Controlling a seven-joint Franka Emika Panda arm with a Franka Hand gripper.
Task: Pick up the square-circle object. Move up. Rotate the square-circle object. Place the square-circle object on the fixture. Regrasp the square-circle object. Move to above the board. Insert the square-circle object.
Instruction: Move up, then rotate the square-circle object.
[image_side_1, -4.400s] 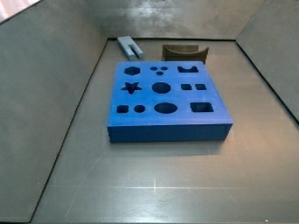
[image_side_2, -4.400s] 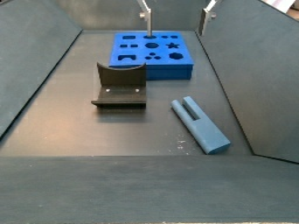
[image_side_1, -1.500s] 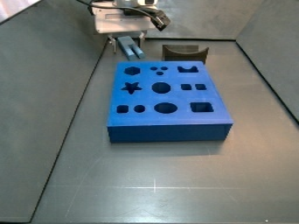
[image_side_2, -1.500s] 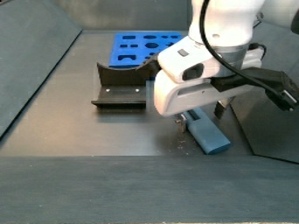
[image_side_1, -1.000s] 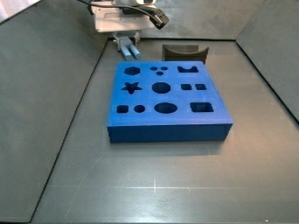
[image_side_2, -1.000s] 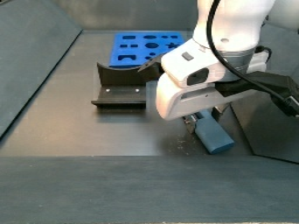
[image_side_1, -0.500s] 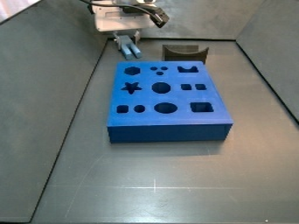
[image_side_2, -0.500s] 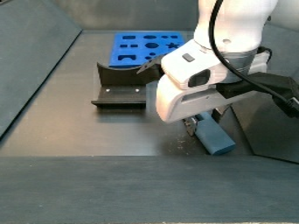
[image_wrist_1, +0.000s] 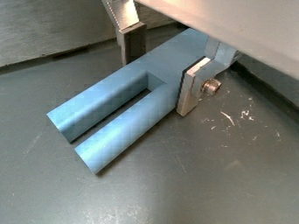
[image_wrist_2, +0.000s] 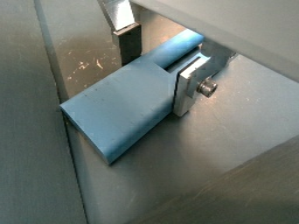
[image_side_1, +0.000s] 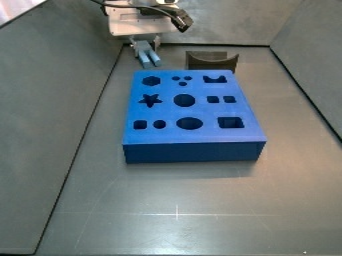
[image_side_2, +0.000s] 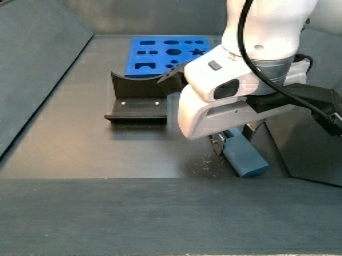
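While my gripper (image_wrist_1: 160, 58) sits low over the square-circle object (image_wrist_1: 126, 115), I count one bar, one board (image_side_1: 190, 110), one fixture (image_side_2: 138, 98) and one claw of mine with two silver fingers (image_wrist_1: 197, 85). Both wrist views show a finger on each side of the bar, the bar between them; the nearer plate lies against its side, and the fingers have closed, so I am clamped on it, not merely straddling it. It lies flat on the floor, and in a side view its free end (image_side_2: 243, 158) sticks out from under my claw, away from the fixture.

Everything rests on a dull dark grey floor (image_side_1: 174, 200), scuffed with pale scratches beside the bar, boxed in by grey walls (image_side_1: 47, 60) on the sides.

From the fixture, the bar lies near but apart, on the side away from the far wall, and the board lies just beyond the fixture. The bar runs close along a wall, so room is tight there; the widest bare floor lies past the board's long front edge
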